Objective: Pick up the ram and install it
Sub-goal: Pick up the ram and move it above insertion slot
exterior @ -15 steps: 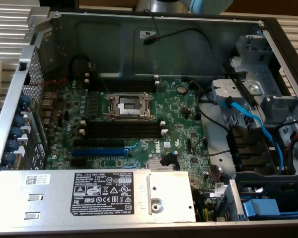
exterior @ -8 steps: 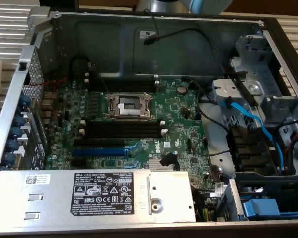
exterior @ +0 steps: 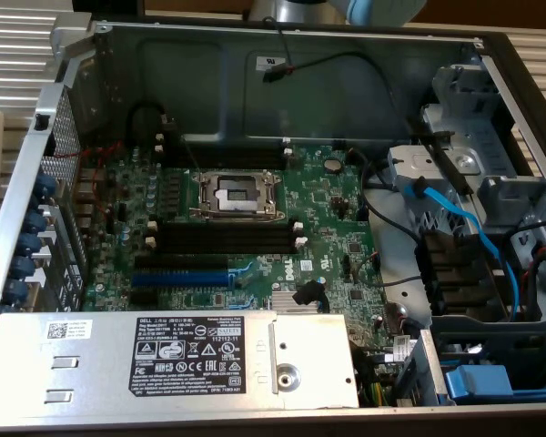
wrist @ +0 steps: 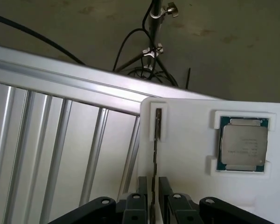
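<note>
- In the wrist view, the ram point(wrist: 154, 149) is seen standing on its long edge in a white holder point(wrist: 191, 154). Its thin dark-green edge is turned toward the camera, and its far end is seated in a small notch of the holder.
- The gripper point(wrist: 153, 186) is placed over the ram's near end, with one black finger point(wrist: 164, 189) on each side of the stick.
- The jaws are partly open and a slim gap is left on either side, so the ram is straddled but not clamped.
- A processor point(wrist: 243, 144) with a silver lid and a green border is held in a square recess of the same holder, well apart from the ram.
- Beside the holder a ribbed aluminium tabletop point(wrist: 60, 149) is seen. Beyond it lies a grey floor with a stand pole point(wrist: 154, 23) and black cables.
- In the exterior view, an open computer case point(exterior: 282, 73) is shown with a green motherboard point(exterior: 346, 228) mounted inside.
- The CPU socket point(exterior: 235, 195) is seen near the middle of the board. The long black memory slots point(exterior: 223, 238) with white end clips are set between it and the blue slot point(exterior: 180, 278).
- A silver power supply point(exterior: 164, 360) with a black label is fitted along the near edge of the case.
- A light-blue cable point(exterior: 455, 223) is routed across the drive bays at the exterior view's right.
</note>
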`<state>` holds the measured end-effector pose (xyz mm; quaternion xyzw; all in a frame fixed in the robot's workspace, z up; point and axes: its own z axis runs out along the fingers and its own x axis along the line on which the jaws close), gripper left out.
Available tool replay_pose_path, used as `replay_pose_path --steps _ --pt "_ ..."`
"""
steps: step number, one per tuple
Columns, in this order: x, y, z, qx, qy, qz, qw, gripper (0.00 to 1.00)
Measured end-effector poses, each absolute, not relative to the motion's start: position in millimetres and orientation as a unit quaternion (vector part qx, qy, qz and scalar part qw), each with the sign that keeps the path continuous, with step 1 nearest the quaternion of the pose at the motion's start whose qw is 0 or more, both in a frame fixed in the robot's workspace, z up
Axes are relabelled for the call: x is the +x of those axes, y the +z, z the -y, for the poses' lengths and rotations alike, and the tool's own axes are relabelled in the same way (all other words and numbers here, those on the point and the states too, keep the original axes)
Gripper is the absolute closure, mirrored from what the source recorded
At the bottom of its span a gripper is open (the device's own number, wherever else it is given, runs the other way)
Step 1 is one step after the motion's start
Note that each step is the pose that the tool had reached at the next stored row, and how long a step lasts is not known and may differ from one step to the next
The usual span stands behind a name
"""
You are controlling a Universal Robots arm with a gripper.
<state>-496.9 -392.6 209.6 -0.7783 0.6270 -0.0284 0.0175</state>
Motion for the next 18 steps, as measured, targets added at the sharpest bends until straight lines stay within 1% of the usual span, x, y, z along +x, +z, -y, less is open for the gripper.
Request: replay_pose_path --steps 4,8,13,18 --pt "-496.9 206.8 394.5 -0.778 -0.023 -0.627 0.019 0.76" --pt "-495.8 206.0 397.2 -0.778 -0.010 -0.627 0.016 0.76" --pt "-492.2 205.3 398.0 -0.778 -0.003 -0.628 0.018 0.76" --pt "-491.4 203.8 398.2 -0.778 0.007 -0.628 0.013 0.76"
